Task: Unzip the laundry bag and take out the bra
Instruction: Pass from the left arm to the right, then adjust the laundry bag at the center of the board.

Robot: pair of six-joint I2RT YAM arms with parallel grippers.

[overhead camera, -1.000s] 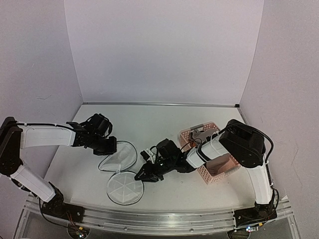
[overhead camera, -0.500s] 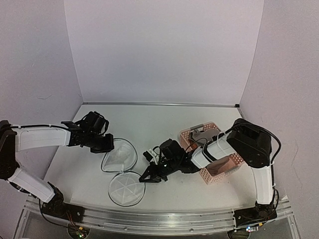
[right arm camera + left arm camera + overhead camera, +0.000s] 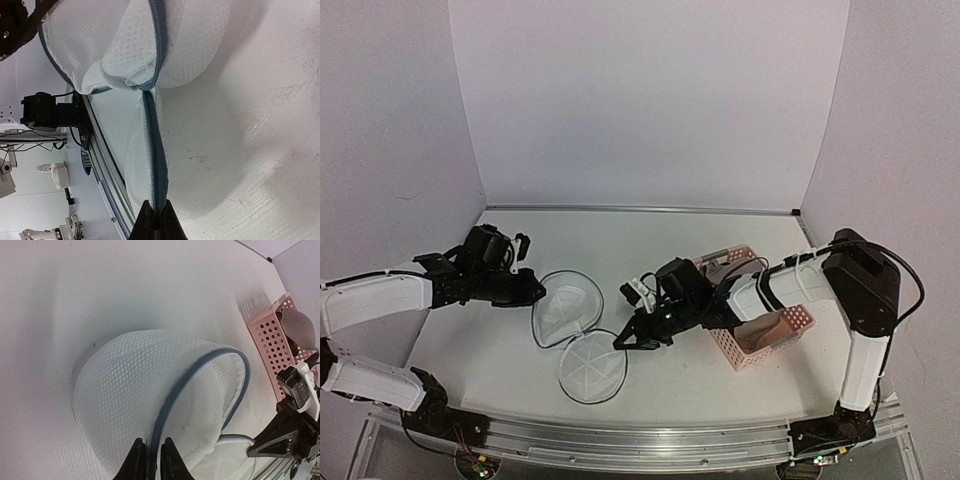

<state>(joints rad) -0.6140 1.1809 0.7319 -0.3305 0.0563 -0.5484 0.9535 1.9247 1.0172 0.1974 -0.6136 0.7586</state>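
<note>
Right jaws pinch the zipper (image 3: pixel 152 150) of the laundry bag (image 3: pixel 568 308); left jaws nearly together, grip unclear. Best pull slowly, following the zipper.

The basket (image 3: pixel 798 318) hides most of the bra (image 3: pixel 762 330).

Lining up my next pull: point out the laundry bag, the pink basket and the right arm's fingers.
laundry bag (image 3: pixel 130 390): left wrist view, on its white mesh wall.
pink basket (image 3: pixel 272 342): left wrist view, on its perforated side wall.
right fingers (image 3: pixel 148 225): right wrist view, on one fingertip pinching the bag's zipper rim.
</note>
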